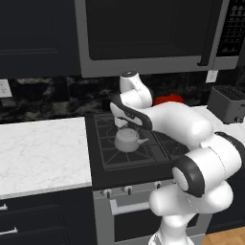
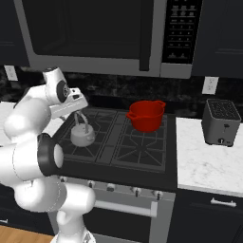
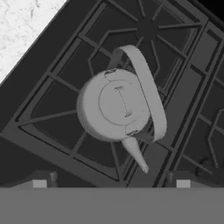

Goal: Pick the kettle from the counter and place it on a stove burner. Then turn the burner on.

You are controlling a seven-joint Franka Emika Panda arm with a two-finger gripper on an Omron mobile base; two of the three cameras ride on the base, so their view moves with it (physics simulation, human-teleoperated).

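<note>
Sitting upright on the front left stove burner [image 1: 125, 149], the kettle [image 1: 128, 140] is seen with its wire handle arched overhead and its short spout turned toward the right of the stove in the left base view; in the right base view the kettle [image 2: 83, 134] is shown on the near left grate, well apart from the red pot [image 2: 146, 115] on the back burner; the pincer [image 3: 111, 183] is held above the kettle, its tips spread wide and nothing gripped between them, with the kettle [image 3: 114, 105] viewed straight down, lid knob and handle plainly visible, the spout pointing toward the bottom of the hand view. A corner of the marble bench [image 3: 22, 30] is caught at the upper left of the hand view; the wide bench [image 1: 40, 153] left of the stove is shown fully in the left base view, along with a wall socket; the red pot [image 1: 167, 99] is only glimpsed there behind the arm. A grey toaster [image 2: 220, 123] on the narrower slab is shown clearly in the right base view, as is the microwave keypad [image 2: 179, 31], whose markings are too small to be read; stove knobs [image 2: 110, 187] are seen along the front edge; no readable brand or label is made out.
</note>
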